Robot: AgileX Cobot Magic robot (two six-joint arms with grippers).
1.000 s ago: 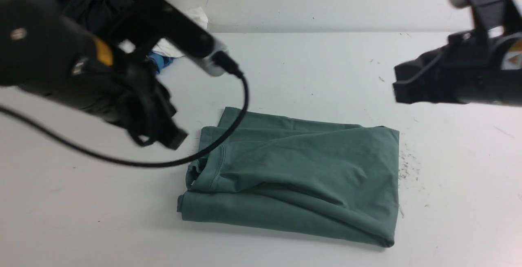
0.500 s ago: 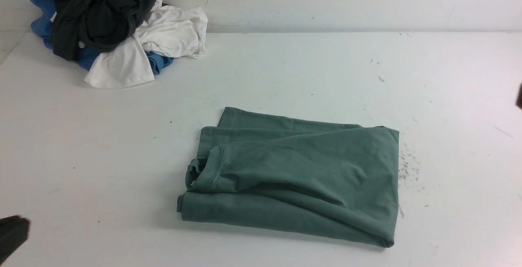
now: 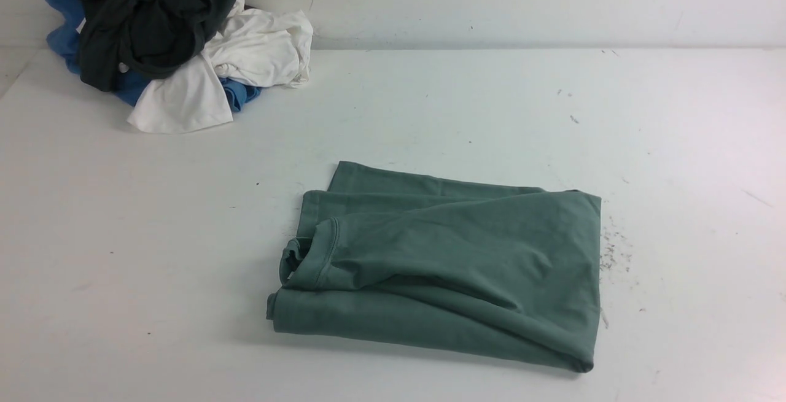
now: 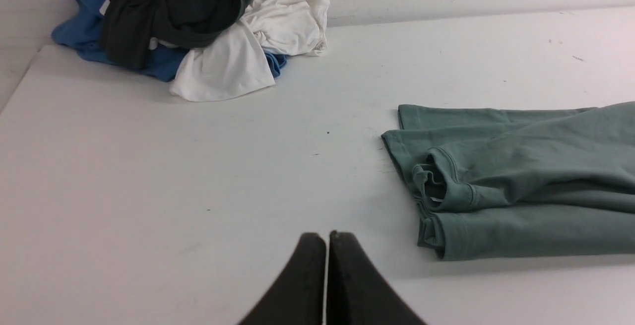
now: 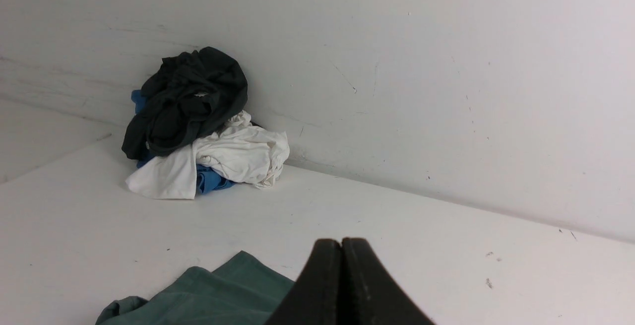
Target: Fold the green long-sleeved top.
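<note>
The green long-sleeved top (image 3: 448,267) lies folded into a rough rectangle near the middle of the white table (image 3: 430,101), its ribbed neck at the left end. No arm shows in the front view. In the left wrist view my left gripper (image 4: 327,238) is shut and empty, hovering over bare table well short of the top's (image 4: 521,181) neck end. In the right wrist view my right gripper (image 5: 341,243) is shut with nothing in it, above the table beside a corner of the top (image 5: 213,295).
A pile of clothes sits in the far left corner against the wall: a dark charcoal garment (image 3: 150,18) over white (image 3: 245,58) and blue (image 3: 61,27) ones. Lint specks (image 3: 614,248) dot the table right of the top.
Both arms have pulled back out of the front view; a second ago they hung over the table at left and right. The folded top has not moved.
</note>
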